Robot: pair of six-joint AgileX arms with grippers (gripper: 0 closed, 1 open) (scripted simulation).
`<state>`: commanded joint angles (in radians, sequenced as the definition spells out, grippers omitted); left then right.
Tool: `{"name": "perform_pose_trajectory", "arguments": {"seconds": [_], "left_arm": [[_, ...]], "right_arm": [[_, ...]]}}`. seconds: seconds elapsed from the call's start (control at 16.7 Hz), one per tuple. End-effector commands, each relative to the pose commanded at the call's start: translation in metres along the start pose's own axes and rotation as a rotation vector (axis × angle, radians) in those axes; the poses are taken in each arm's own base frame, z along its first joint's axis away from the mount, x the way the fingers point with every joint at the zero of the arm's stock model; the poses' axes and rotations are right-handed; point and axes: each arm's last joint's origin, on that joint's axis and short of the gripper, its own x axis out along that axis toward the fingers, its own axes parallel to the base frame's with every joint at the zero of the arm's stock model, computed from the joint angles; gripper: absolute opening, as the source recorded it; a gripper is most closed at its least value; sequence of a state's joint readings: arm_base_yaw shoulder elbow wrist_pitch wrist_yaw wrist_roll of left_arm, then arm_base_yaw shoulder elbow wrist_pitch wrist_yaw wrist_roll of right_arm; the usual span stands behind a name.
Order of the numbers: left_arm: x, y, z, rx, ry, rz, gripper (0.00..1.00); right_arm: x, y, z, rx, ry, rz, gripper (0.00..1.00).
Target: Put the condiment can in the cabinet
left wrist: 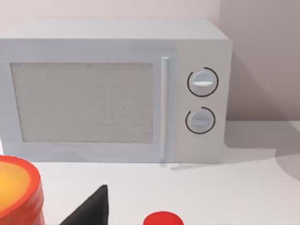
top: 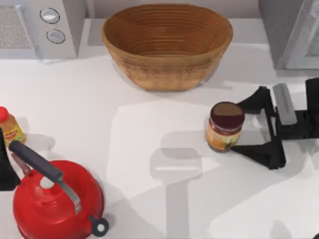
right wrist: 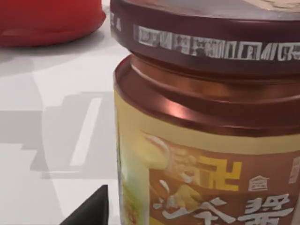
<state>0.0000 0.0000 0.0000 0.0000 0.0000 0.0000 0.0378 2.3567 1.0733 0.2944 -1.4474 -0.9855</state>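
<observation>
The round woven wicker basket [top: 167,45] at the far side holds nothing. Right of centre on the white counter [top: 149,149], the maroon-lidded, orange-labelled condiment can [top: 225,126] stands upright. The black right hand [top: 243,125], fingers apart, sits just beside it.

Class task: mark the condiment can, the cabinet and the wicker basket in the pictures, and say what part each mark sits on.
condiment can [top: 227,115]: top view, on its dark maroon lid.
cabinet [top: 279,30]: top view, on its dark grey top.
wicker basket [top: 167,37]: top view, on its woven inside floor.

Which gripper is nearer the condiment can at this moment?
Right. The right gripper is open, its jaws right beside the condiment can on the table's right side. The left gripper sits far off at the left edge, by the red kettle.
</observation>
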Motion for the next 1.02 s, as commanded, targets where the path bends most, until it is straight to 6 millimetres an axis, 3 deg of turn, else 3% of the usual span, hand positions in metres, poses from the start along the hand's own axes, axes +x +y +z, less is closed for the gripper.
{"name": "perform_pose_trajectory", "arguments": {"seconds": [0.54,0.9,1.02], "left_arm": [[0.000,0.000,0.000,0.000,0.000,0.000,1.00],[0.000,0.000,0.000,0.000,0.000,0.000,1.00],[0.000,0.000,0.000,0.000,0.000,0.000,1.00]], "right_arm": [[0.038,0.008,0.012,-0.001,0.000,0.001,1.00],[0.042,0.009,0.015,0.000,-0.001,0.000,1.00],[0.042,0.009,0.015,0.000,-0.001,0.000,0.85]]}}
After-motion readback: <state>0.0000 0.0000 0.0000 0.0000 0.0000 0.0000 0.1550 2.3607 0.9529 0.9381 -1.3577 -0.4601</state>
